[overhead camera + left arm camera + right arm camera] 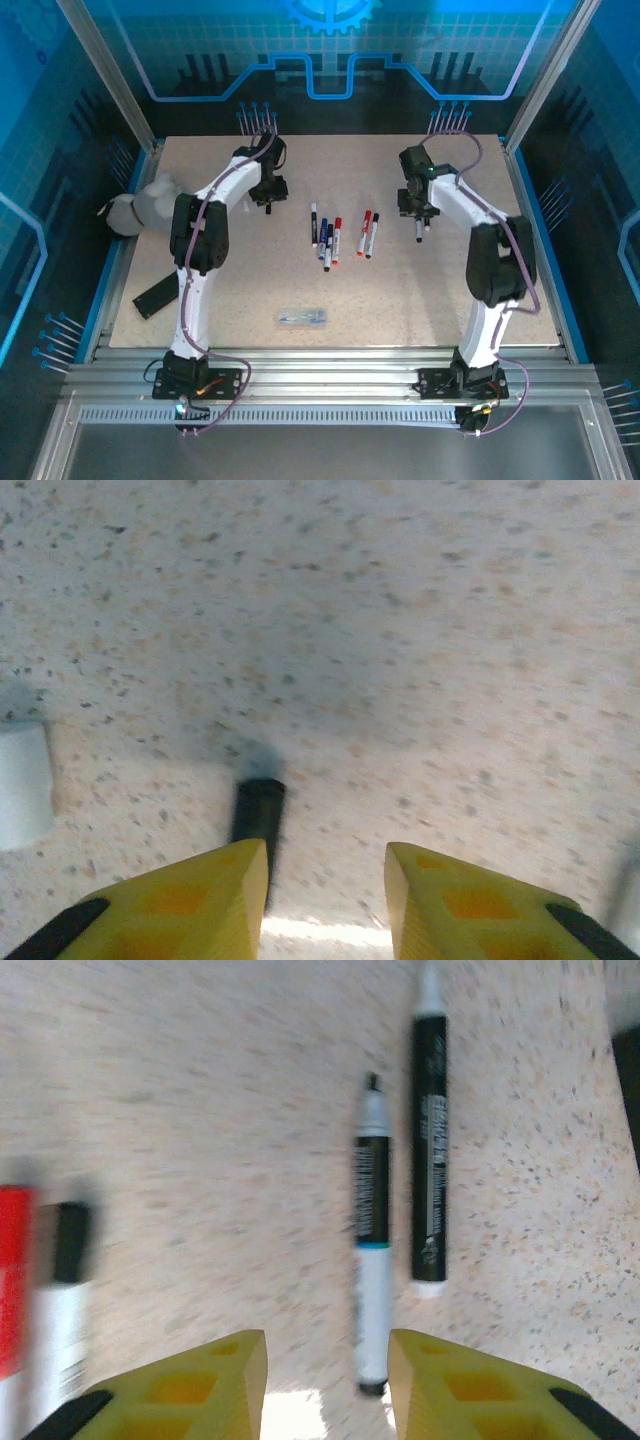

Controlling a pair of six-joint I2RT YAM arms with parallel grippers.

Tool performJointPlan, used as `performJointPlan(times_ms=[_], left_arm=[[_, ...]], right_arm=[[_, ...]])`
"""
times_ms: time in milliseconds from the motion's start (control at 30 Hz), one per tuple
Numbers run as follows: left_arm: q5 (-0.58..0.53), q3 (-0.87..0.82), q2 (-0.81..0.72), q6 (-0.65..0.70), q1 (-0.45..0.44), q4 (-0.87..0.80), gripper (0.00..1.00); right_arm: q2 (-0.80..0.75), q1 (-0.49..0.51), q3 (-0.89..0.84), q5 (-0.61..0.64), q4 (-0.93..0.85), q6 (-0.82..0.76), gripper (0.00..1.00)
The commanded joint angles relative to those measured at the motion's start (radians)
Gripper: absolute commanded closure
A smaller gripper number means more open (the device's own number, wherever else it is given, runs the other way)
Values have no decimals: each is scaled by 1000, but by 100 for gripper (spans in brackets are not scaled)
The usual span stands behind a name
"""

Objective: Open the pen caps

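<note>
Pen caps (68, 1243) (1 red, 1 black) look blurred.

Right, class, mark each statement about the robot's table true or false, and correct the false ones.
1. A black cap lies on the table close to the left gripper. True.
2. The left gripper is clamped on a pen. False: its fingers stand apart with nothing between them.
3. A pen and a second pen lie side by side ahead of the right gripper. True.
4. The clear wrapper lies at the table's far edge. False: it lies near the front edge, between the two arms.
</note>
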Motion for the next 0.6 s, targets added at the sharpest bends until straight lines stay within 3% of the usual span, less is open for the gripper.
performJointPlan(times_ms=[0, 200, 567], left_arm=[[8, 14, -84, 7, -52, 4, 58], [-3, 127, -6, 11, -128, -21, 52], [-32, 253, 124, 15, -174, -67, 53]], right_arm=[[-106, 70, -69, -96, 76, 66, 60], [-151, 158, -130, -147, 105, 109, 52], [-175, 177, -139, -222, 140, 125, 49]])
